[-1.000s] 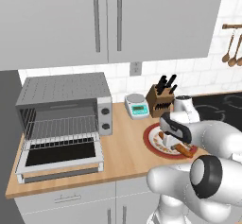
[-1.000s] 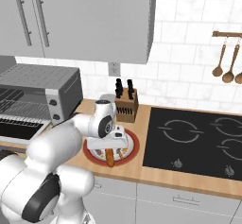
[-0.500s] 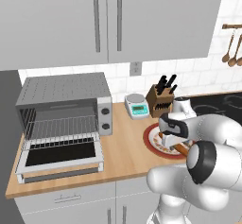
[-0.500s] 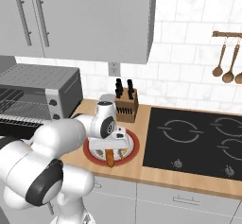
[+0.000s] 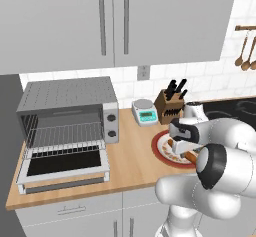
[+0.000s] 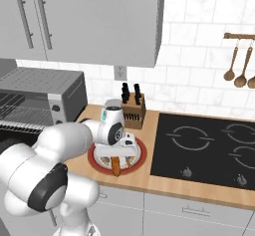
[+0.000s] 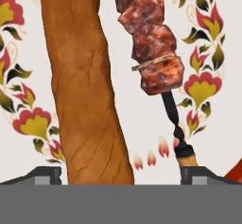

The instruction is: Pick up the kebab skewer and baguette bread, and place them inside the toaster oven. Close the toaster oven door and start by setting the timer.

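Observation:
On the red-rimmed flowered plate (image 7: pixel 212 38) the baguette bread (image 7: pixel 85 86) lies lengthwise. Beside it is the kebab skewer (image 7: pixel 151 43), its stick end (image 7: pixel 185 158) close to my right fingertip. My gripper (image 7: pixel 124 176) hovers open just above the plate, its jaws spread wide across both the loaf and the skewer's end, holding nothing. From the base views, the gripper (image 5: pixel 181 140) (image 6: pixel 118 150) points down over the plate (image 5: pixel 159 153) (image 6: pixel 141 156). The toaster oven (image 5: pixel 70 112) (image 6: pixel 42 94) stands to the left, its door (image 5: pixel 65 170) folded down open and the wire rack bare.
A knife block (image 5: pixel 170 103) and a small kitchen scale (image 5: pixel 145 112) stand behind the plate against the wall. The black stove (image 6: pixel 204 145) lies to the right, with wooden spoons (image 6: pixel 239 70) hanging above it. Wall cabinets (image 5: pixel 115 21) hang overhead.
The hand has turned above the plate while the arm's elbow swung. The jaws stay open, and the loaf and skewer have not moved.

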{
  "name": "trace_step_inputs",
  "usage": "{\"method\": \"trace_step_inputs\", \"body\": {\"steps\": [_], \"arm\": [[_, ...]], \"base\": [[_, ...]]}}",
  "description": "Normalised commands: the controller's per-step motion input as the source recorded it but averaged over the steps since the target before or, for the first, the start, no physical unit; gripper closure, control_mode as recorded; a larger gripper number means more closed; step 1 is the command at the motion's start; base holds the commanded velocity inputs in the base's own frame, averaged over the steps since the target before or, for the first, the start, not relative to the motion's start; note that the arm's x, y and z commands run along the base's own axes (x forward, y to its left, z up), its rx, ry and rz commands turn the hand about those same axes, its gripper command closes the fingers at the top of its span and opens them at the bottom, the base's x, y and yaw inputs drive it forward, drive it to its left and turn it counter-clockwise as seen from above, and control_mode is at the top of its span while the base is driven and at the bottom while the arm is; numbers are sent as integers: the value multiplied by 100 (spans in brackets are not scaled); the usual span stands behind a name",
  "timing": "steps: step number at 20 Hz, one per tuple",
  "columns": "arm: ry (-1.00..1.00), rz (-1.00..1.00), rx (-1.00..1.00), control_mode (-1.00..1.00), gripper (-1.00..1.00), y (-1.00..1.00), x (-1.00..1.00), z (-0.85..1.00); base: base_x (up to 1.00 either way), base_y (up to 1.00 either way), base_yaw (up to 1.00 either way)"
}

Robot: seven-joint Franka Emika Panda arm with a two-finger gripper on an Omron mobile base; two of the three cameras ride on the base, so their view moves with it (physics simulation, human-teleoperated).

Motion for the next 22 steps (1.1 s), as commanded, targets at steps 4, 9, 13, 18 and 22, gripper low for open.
{"method": "trace_step_inputs", "body": {"steps": [4, 9, 13, 18, 22], "arm": [[0, 0, 1, -100, -100, 25, 0, -10], [-3, 0, 0, -100, -100, 37, 0, 0], [-1, 0, 0, -100, -100, 18, 0, 0], [0, 0, 0, -100, -100, 6, 4, -17], [0, 0, 0, -100, -100, 0, 13, -26]], "base": [[0, 0, 0], [0, 0, 0], [0, 0, 0], [0, 0, 0], [0, 0, 0]]}}
